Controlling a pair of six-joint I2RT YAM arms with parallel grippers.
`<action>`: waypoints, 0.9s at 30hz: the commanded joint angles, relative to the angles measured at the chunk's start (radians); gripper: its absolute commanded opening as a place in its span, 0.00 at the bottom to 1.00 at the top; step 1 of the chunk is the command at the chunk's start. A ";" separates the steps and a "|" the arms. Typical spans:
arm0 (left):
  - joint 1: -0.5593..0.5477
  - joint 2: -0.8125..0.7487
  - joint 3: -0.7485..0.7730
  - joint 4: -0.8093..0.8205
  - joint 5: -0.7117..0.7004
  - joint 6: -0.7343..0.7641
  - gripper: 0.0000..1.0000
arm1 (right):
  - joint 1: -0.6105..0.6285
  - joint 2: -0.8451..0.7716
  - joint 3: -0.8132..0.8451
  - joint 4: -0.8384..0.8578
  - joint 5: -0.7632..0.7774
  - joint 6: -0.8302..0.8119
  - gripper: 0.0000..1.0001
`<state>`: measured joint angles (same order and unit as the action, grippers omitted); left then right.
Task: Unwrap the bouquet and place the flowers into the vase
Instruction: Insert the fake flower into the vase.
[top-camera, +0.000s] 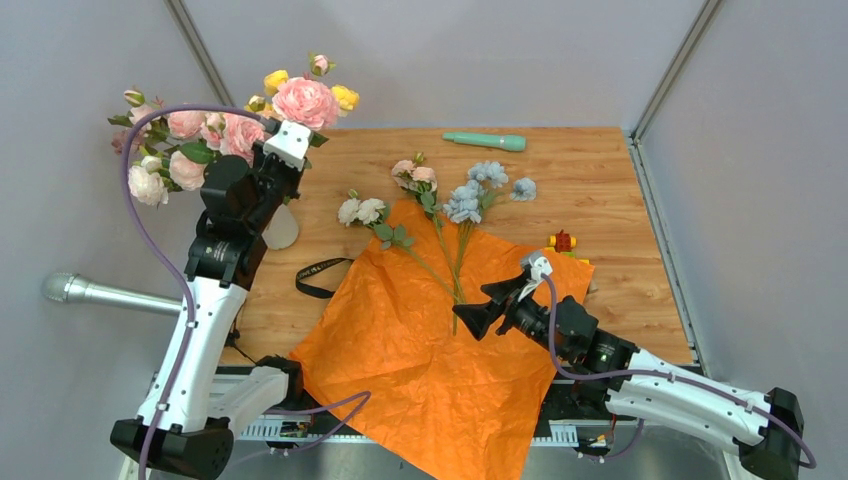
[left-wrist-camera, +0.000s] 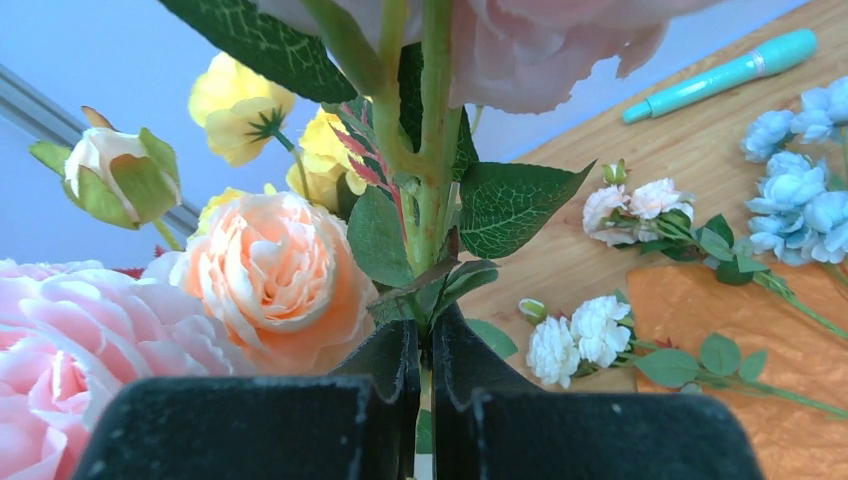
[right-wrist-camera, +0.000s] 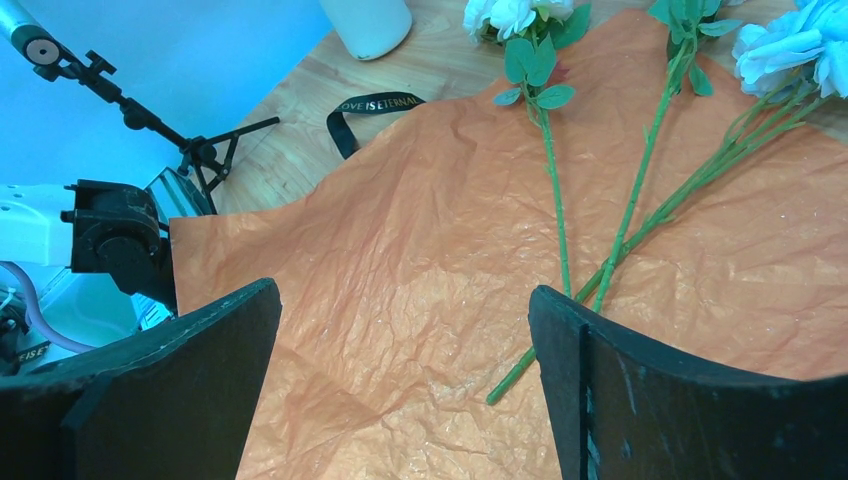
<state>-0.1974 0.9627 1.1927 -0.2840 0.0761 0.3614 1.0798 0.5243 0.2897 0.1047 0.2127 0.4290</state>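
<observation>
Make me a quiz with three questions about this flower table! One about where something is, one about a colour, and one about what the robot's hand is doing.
1. Where is the teal stick?
A. on the floor
B. on the wood table, near the back wall
C. inside a box

2. What colour is the ribbon lying on the table?
A. red
B. white
C. black

3. What are the right arm's fingers doing?
A. standing wide open, holding nothing
B. squeezing a green stem
C. pinching the ribbon

Answers:
1. B, because the stick lies on bare wood at the far edge, away from everything else.
2. C, because the ribbon is a black loop with small pale letters on it.
3. A, because the right wrist view shows a big gap between the two fingers, with nothing in it.
</observation>
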 joint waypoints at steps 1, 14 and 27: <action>0.027 0.002 0.043 0.109 0.039 -0.020 0.00 | 0.006 -0.015 -0.005 0.001 0.018 0.019 0.96; 0.084 0.077 0.171 0.119 0.047 -0.048 0.00 | 0.006 0.006 -0.001 0.006 0.012 0.027 0.96; 0.109 0.123 0.284 0.089 0.079 -0.051 0.00 | 0.006 0.037 -0.008 0.029 -0.005 0.036 0.96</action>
<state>-0.1013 1.0859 1.4258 -0.2245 0.1421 0.3145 1.0798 0.5621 0.2867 0.1024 0.2153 0.4442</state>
